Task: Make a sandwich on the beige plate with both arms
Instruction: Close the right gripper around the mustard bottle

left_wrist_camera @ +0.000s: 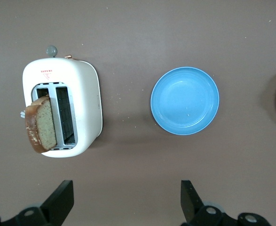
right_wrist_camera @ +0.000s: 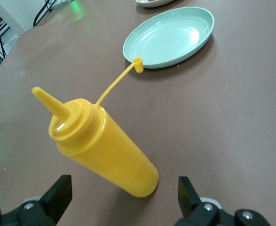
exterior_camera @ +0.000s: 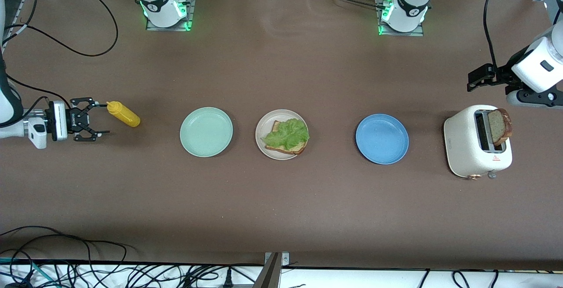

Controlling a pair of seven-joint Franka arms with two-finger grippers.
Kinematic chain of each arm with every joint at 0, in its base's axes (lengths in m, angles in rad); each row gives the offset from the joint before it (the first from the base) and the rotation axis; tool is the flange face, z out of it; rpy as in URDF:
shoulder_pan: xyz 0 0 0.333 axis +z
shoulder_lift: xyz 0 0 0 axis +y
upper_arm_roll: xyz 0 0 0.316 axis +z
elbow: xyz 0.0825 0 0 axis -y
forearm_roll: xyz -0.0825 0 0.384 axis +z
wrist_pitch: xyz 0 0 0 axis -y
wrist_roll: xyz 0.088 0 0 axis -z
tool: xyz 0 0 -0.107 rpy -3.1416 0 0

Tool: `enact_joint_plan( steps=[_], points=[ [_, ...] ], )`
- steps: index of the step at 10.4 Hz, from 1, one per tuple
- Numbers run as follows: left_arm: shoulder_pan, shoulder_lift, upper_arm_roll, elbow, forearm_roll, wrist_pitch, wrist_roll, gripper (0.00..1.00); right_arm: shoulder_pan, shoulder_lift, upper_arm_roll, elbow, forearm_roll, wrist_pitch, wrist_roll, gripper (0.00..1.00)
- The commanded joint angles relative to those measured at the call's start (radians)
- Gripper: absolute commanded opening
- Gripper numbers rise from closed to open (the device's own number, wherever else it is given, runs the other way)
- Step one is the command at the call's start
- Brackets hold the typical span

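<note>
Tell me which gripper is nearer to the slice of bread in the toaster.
Left. The left gripper hangs open high over the table on the same side as the toaster holding the bread slice. The right gripper sits open by the yellow mustard bottle at the right arm's end.

yellow bottle [exterior_camera: 123, 114] at left of the front view, mint plate [exterior_camera: 206, 132] left of centre, blue plate [exterior_camera: 382, 139] right of centre, toaster [exterior_camera: 470, 147] far right.
</note>
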State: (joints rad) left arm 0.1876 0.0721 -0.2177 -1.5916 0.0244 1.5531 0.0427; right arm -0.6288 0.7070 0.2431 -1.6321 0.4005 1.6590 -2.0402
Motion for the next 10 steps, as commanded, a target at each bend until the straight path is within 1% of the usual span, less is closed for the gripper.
enact_joint_plan(
  steps=[1, 3, 4, 6, 7, 8, 10],
  points=[
    [-0.002, 0.011, -0.008, 0.001, -0.023, 0.005, -0.004, 1.00, -0.025, -0.020, 0.012, -0.078, 0.047, 0.038, -0.054, 1.00],
    [-0.004, 0.009, -0.011, -0.005, -0.024, -0.002, -0.004, 1.00, -0.031, -0.017, 0.012, -0.133, 0.081, 0.085, -0.118, 1.00],
    [-0.004, 0.009, -0.011, -0.004, -0.030, 0.001, -0.003, 1.00, -0.031, -0.017, 0.012, -0.149, 0.089, 0.103, -0.129, 0.88],
    [-0.005, 0.002, -0.018, 0.005, -0.032, -0.005, 0.008, 1.00, -0.031, -0.009, 0.015, -0.150, 0.092, 0.110, -0.133, 0.42],
    [-0.004, -0.014, -0.073, 0.009, -0.032, -0.007, 0.008, 1.00, -0.031, -0.005, 0.016, -0.150, 0.096, 0.113, -0.140, 0.15],
    [-0.002, -0.018, -0.113, 0.013, -0.032, -0.005, -0.006, 1.00, -0.028, -0.004, 0.016, -0.150, 0.113, 0.113, -0.140, 0.00],
    [-0.004, -0.017, -0.150, 0.039, -0.029, -0.005, -0.004, 1.00, -0.020, -0.014, 0.024, -0.143, 0.113, 0.119, -0.138, 0.00]
  ],
)
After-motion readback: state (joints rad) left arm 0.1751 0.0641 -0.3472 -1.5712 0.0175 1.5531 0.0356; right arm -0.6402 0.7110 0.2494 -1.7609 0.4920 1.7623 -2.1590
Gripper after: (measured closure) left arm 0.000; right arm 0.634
